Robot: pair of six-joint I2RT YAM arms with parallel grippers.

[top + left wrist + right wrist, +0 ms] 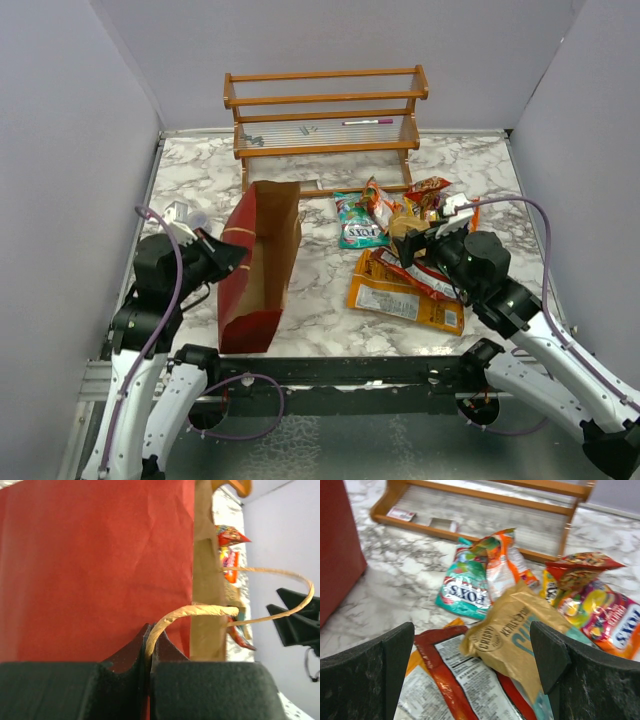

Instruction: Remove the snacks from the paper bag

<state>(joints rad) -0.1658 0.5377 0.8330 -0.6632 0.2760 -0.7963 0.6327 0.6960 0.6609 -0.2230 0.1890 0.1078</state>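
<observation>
The dark red paper bag (258, 265) stands upright left of centre, its brown inside showing and nothing visible in it. My left gripper (235, 257) is shut on one tan twine handle (190, 614) at the bag's red wall (95, 570). Several snacks lie in a heap right of the bag: a teal-green packet (358, 222), an orange packet (405, 297), a red packet (430, 193) and a tan chip packet (525, 635). My right gripper (415, 247) is open and empty, hovering well above the tan packet and a red-edged packet (465, 680).
A wooden rack (325, 120) stands at the back of the marble table (310, 300), with small items and a pen on its lower shelf. Grey walls close in left, right and behind.
</observation>
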